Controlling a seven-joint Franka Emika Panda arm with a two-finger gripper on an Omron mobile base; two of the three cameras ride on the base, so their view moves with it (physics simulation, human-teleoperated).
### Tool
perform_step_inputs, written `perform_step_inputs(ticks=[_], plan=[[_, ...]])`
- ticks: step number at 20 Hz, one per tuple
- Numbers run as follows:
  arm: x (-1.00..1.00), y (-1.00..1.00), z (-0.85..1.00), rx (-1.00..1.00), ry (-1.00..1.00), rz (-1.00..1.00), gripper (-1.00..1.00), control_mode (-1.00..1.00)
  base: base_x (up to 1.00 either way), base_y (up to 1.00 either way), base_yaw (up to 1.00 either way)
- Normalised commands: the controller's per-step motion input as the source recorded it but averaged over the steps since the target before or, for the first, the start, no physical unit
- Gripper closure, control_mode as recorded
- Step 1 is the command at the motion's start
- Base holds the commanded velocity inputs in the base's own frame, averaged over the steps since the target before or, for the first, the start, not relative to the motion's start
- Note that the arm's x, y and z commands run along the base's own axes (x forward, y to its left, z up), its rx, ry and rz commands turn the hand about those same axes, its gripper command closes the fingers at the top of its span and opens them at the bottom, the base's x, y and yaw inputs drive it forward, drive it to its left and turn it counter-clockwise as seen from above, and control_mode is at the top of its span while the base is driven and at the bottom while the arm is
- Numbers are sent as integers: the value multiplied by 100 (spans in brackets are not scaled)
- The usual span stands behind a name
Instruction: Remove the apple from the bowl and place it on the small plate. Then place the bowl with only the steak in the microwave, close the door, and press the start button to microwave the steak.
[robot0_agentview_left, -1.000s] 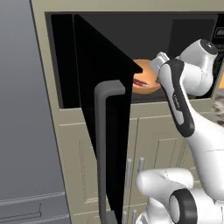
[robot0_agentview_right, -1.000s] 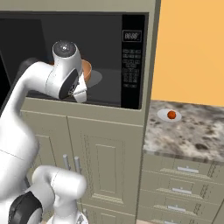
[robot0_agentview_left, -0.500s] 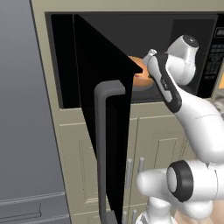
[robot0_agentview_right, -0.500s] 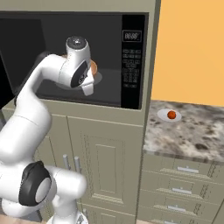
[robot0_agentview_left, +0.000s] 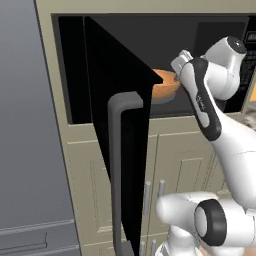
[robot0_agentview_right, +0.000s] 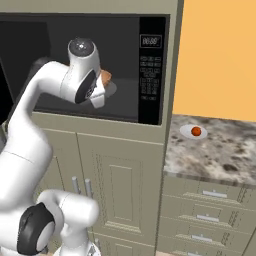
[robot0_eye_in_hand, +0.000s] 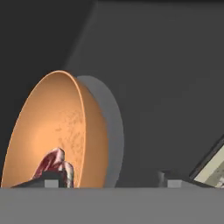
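I find no legible text. The microwave (robot0_agentview_right: 100, 65) has a small display (robot0_agentview_right: 150, 41) at the top of its button panel (robot0_agentview_right: 150, 75) in the right base view; I see pale digits there but cannot make them out. The buttons below carry pale marks too small for me to read. The arm's black panel also bears small pale lettering.

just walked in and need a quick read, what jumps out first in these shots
The black door stands wide open, and the white arm reaches into the dark microwave, where the orange bowl sits with the steak in it. Off to the right, the apple rests on the small plate on the speckled counter.
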Motion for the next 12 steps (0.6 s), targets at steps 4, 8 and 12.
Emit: perform_step_inputs(ticks=[4,8,12], plan=[[-100,0,5,-20,-34,-6,-100,-100,0,0,0],[-50,13,-41,-64,-12,-2,-100,-100,0,0,0],[-52,8,-19,-52,-27,-3,-100,-100,0,0,0]])
